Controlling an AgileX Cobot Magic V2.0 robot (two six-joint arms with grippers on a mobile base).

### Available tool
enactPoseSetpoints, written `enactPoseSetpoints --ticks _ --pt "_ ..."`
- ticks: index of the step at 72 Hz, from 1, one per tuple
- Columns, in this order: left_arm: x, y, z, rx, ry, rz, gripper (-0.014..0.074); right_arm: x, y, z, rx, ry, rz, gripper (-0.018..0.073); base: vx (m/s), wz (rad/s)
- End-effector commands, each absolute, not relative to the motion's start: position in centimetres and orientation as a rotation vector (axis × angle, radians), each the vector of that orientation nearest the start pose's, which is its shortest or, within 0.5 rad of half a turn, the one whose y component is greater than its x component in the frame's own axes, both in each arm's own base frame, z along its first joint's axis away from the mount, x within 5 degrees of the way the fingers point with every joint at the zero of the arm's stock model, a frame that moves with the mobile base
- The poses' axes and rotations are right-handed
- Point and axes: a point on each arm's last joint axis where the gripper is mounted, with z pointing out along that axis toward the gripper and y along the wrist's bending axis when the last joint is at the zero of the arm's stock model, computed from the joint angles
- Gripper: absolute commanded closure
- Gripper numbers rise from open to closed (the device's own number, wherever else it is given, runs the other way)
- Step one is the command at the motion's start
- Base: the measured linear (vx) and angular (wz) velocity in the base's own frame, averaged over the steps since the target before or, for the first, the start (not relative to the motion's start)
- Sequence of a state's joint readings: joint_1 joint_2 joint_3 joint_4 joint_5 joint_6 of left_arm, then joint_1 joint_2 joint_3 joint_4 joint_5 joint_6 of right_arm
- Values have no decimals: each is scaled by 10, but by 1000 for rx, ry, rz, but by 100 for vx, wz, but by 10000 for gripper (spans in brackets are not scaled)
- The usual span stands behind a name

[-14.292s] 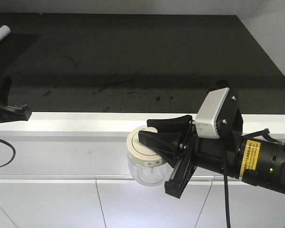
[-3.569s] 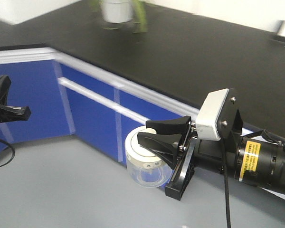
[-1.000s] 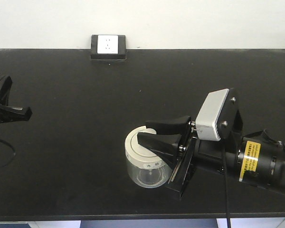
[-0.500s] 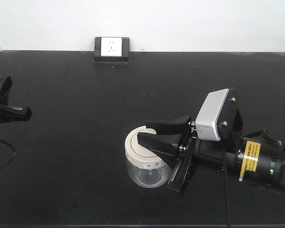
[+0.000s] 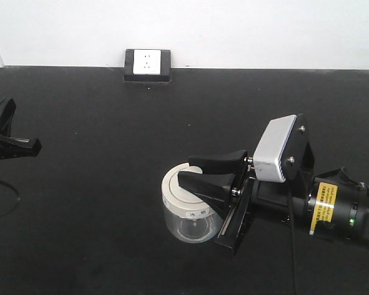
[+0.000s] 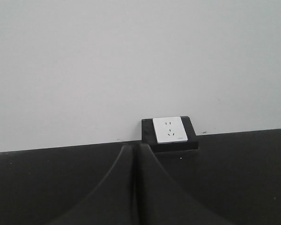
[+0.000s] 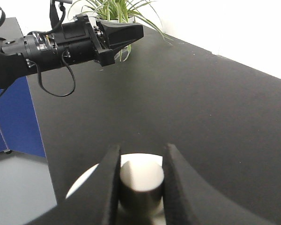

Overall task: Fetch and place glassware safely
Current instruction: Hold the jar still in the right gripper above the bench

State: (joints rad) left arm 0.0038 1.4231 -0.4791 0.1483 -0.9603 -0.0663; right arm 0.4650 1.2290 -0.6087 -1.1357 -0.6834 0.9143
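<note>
Over the counter's near part: the jar [image 5: 187,212], clear glass with a white lid [image 5: 179,195], is held by the right gripper [image 5: 187,170]. Whether its base touches the black counter [image 5: 111,123] cannot be told.
Right jaws: clamped on the lid's knob [image 7: 141,180], one finger on each side of it. Only the right wrist view shows this. From the front, the fingers simply lie across the lid.
Left jaws: together. In the left wrist view the left gripper [image 6: 136,154] shows only a thin seam between its fingers, and the right wrist view shows it as one closed wedge [image 7: 126,33]. It holds nothing.
Left gripper's place: at the left border of the front view [image 5: 9,132], well apart from the jar.
Back edge: the counter ends at a white wall [image 5: 234,31], with a socket [image 5: 147,63] at its foot, seen again straight ahead of the left gripper [image 6: 170,130].
Left end: only the right wrist view shows it, with a plant [image 7: 117,11] standing beyond the left arm and the counter edge dropping to a blue cabinet [image 7: 14,117] and grey floor [image 7: 18,187].
Open room: bare black counter lies between the jar and the socket, and between the two grippers.
Near edge: out of the front view. In the right wrist view the lid [image 7: 82,185] sits close to the counter's edge.
</note>
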Motion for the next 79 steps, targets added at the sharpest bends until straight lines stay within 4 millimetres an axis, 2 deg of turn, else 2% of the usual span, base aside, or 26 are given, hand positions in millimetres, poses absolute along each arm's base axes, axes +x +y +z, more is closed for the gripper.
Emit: enactPoseSetpoints --ticks 1,79 --pt "266 -10 261 95 1351 -78 603 191 156 299 -894 1445 844 563 1 1" --pt "266 -10 261 95 1351 -78 603 191 156 299 -894 1445 844 563 0 0"
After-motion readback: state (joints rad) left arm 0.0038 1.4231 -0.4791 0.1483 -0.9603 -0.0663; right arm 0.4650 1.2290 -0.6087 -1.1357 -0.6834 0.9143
